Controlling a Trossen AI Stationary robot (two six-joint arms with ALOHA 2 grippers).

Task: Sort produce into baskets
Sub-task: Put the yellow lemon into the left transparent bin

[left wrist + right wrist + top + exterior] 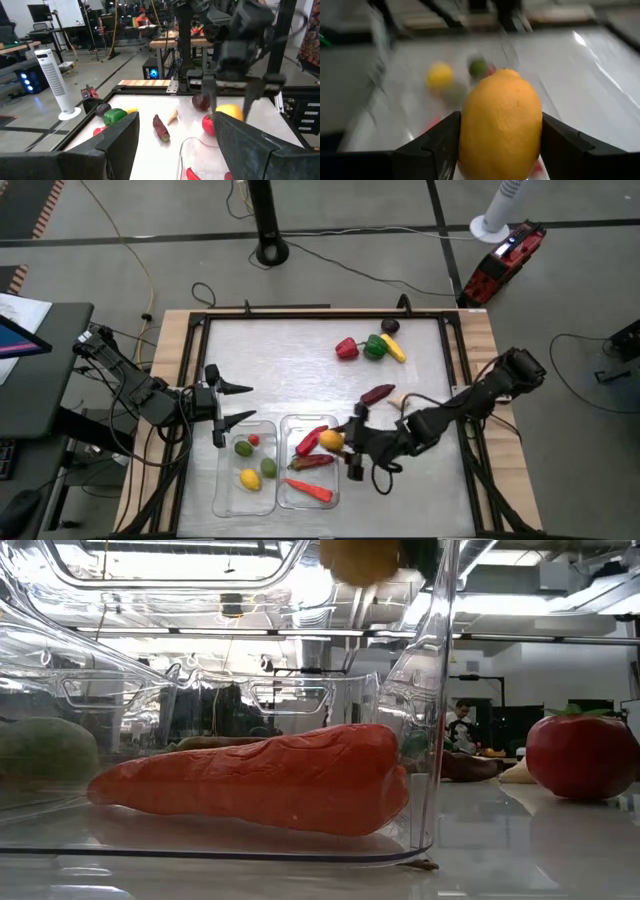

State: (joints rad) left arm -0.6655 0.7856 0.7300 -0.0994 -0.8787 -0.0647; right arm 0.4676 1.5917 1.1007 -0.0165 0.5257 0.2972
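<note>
My right gripper [337, 443] is shut on a yellow lemon [331, 441] above the right wall of the right clear bin [286, 480]. That bin holds an orange carrot [310, 491] and red chillies [311, 439]. The left bin [222, 480] holds a green apple [243, 447], a small red piece, a green piece and a lemon [250, 478]. My left gripper [232, 404] is open and empty beside the left bin's far left corner. A dark red chilli [376, 394] and a pale piece lie on the table by the right arm. My right gripper pinches the lemon's two opposite sides [468, 134] between its two fingers [436, 145]. The fingers come down from above, slanting from the table's right [209, 100]. The lemon [230, 111] is lifted clear, over the right bin's wall [440, 660].
A red pepper [346, 348], a green pepper [375, 346], a yellow pepper [394, 351] and a dark purple piece [389, 326] lie together at the table's far right. Bare table lies at the far left and near right. Raised rails edge the table.
</note>
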